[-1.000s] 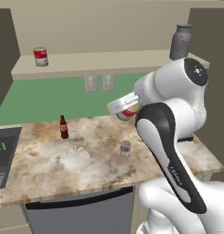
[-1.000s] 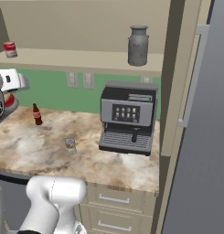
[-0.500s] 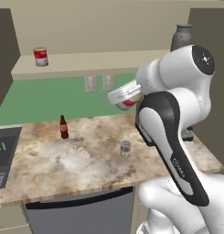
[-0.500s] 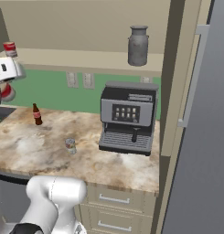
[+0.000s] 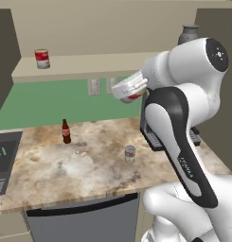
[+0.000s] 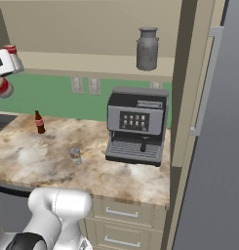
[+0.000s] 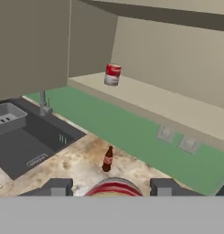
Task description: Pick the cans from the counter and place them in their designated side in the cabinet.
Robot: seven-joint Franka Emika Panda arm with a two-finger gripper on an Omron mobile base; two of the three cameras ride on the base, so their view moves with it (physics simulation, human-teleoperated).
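Hand view: gripper (image 7: 112,188) pinching a red-labelled can (image 7: 114,187); another can (image 7: 112,74) on cabinet (image 7: 177,107) shelf

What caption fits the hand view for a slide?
Gripper shut on a red-and-white labelled can, facing a matching can on the beige cabinet shelf, slim brown bottle on the marbled counter below.

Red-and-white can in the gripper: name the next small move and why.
Probably carry it up and left toward the beige shelf board. The gripper is shut on the red-and-white can, below shelf height, and another red-and-white can already stands at the shelf's left end.
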